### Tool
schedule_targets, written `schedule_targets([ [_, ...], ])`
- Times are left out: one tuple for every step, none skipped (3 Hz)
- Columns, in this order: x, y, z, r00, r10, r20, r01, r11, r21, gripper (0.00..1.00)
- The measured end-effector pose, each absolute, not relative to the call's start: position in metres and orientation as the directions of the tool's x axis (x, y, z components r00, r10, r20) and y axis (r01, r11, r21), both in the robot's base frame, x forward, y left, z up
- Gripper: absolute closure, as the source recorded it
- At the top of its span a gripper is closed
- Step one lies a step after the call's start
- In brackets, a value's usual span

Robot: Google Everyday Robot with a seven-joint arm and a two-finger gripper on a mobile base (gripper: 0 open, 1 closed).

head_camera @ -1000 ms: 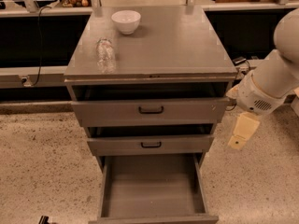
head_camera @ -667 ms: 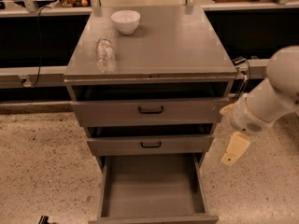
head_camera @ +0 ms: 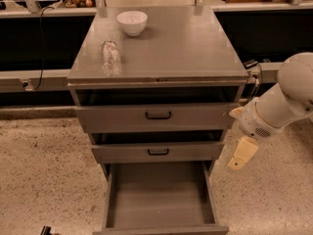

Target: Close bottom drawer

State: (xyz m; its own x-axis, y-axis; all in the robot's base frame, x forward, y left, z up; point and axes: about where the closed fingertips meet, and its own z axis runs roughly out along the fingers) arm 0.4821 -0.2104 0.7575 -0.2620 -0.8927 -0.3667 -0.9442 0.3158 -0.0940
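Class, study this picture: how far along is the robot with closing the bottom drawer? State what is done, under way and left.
Done: nothing visible; the bottom drawer stands wide open. In hand: the claw hangs beside the cabinet, clear of the drawer. Left: reaching the drawer's front and pushing it fully in.

A white robot arm, built of smooth, rounded segments, is shown with a patch of small dark holes set into the wrist. The gripper, moulded in pale cream, is seen below that wrist, just right of the cabinet.
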Motion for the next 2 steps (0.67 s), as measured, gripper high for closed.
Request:
schedule_targets([
  [0.481, -0.213, 0.722, -0.254, -0.895, -0.367, -0.944, 0.311, -0.106, 0.00],
  [0.474, -0.218, 0.647, -0.188, -0.899, -0.395, -0.954, 0.263, -0.144, 0.00],
])
